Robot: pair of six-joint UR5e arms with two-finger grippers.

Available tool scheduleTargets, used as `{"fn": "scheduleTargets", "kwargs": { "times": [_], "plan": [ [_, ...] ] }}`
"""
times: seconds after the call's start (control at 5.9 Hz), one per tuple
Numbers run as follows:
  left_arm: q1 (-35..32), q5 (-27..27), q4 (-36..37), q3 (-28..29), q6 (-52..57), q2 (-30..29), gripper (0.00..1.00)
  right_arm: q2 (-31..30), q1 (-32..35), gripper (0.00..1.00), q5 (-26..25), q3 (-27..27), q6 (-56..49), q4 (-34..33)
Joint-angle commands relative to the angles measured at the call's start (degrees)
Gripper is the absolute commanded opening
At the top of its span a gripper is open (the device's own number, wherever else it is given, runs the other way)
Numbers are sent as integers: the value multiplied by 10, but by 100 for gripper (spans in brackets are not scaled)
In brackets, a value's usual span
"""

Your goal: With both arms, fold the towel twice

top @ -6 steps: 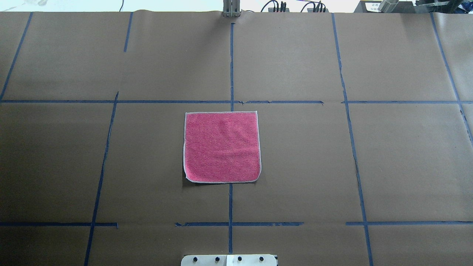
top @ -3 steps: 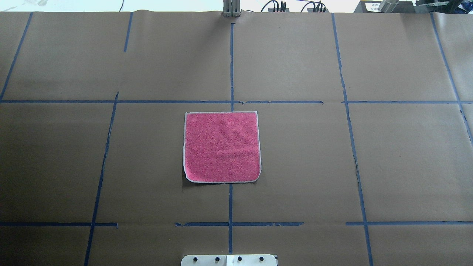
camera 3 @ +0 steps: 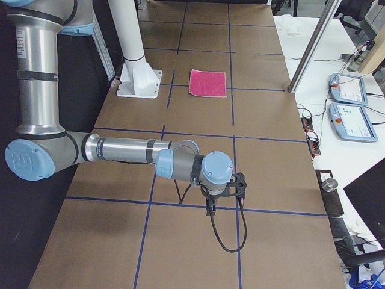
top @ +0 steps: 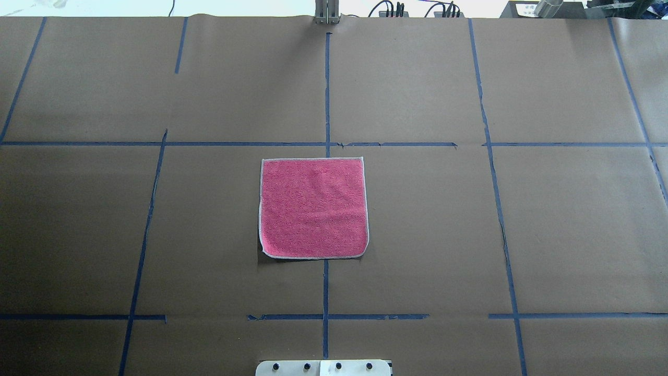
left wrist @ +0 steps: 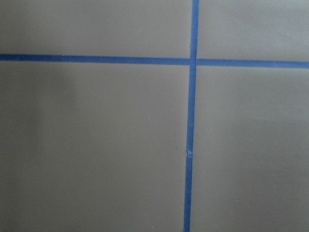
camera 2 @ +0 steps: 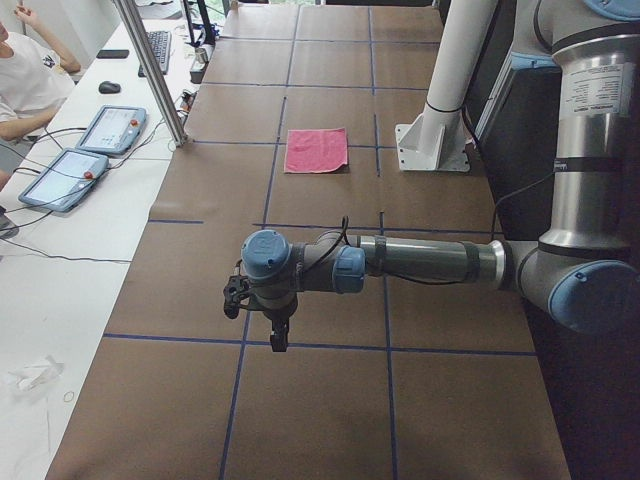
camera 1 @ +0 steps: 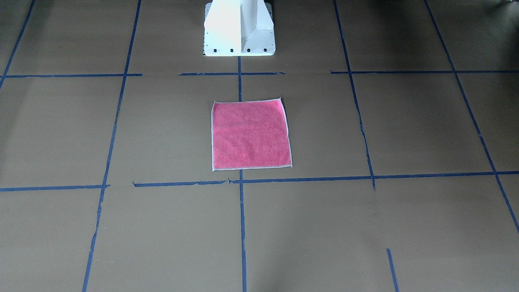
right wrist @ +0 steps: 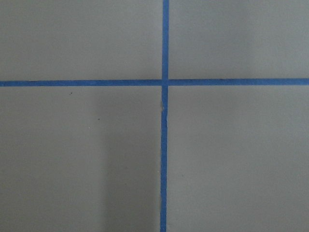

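Note:
The towel (top: 313,208) lies flat and unfolded, pink face up, in the middle of the table, just in front of the pedestal. It also shows in the front-facing view (camera 1: 251,135), the left view (camera 2: 316,150) and the right view (camera 3: 208,83). My left gripper (camera 2: 278,340) shows only in the left view, far from the towel at the table's left end; I cannot tell if it is open. My right gripper (camera 3: 210,209) shows only in the right view, far from the towel at the right end; I cannot tell its state. Both wrist views show only bare paper and tape.
Brown paper with blue tape lines (top: 326,94) covers the table. The white pedestal base (camera 1: 239,28) stands near the towel. A metal post (camera 2: 150,70) and tablets (camera 2: 110,130) stand on the operators' side, where a person (camera 2: 25,80) sits.

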Motion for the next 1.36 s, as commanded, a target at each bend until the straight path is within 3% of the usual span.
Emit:
{"fn": "scheduleTargets", "kwargs": {
  "times": [0.0, 0.17, 0.51, 0.85, 1.02, 1.19],
  "plan": [
    [87, 2, 2, -77, -85, -32, 100, 48, -43, 100, 0, 6, 22, -2],
    [130, -2, 6, -108, -109, -63, 100, 83, -72, 100, 3, 7, 24, -4],
    [220, 9, 22, -96, -220, -147, 100, 116, -146, 100, 5, 47, 147, 0],
    [321, 18, 14, -96, -437, -216, 100, 172, -217, 100, 5, 65, 310, 1],
    [375, 86, 16, -109, -571, -242, 100, 195, -253, 100, -9, 94, 399, 1],
    [415, 99, 13, -133, -666, -246, 100, 194, -289, 100, -55, 133, 446, 1]
  ]
}}
